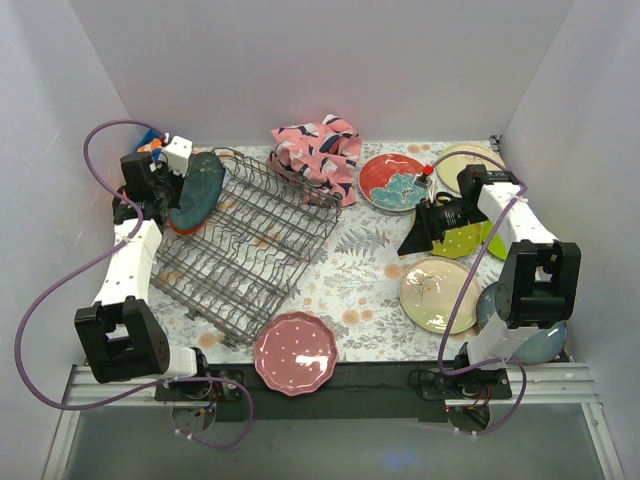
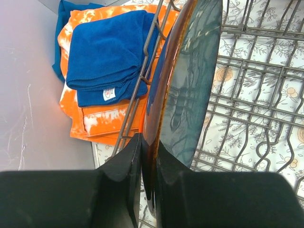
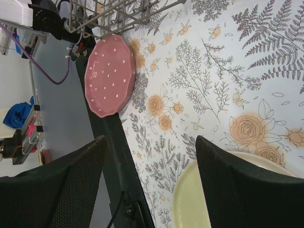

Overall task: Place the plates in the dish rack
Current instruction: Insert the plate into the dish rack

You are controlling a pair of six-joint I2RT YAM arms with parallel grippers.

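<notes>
L gripper (image 2: 148, 142) clenches dark teal plate (image 2: 190, 85) by rim, on edge so it can slot btwn tines of dish rack (image 1: 250, 240). R gripper (image 3: 151, 147) gapes wide, empty, over cream plate (image 3: 199, 204), prob next pick.

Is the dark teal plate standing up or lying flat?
Standing up on its edge, leaning a bit. The left gripper pinches the dark teal plate by its rim at the dish rack's corner.
</notes>
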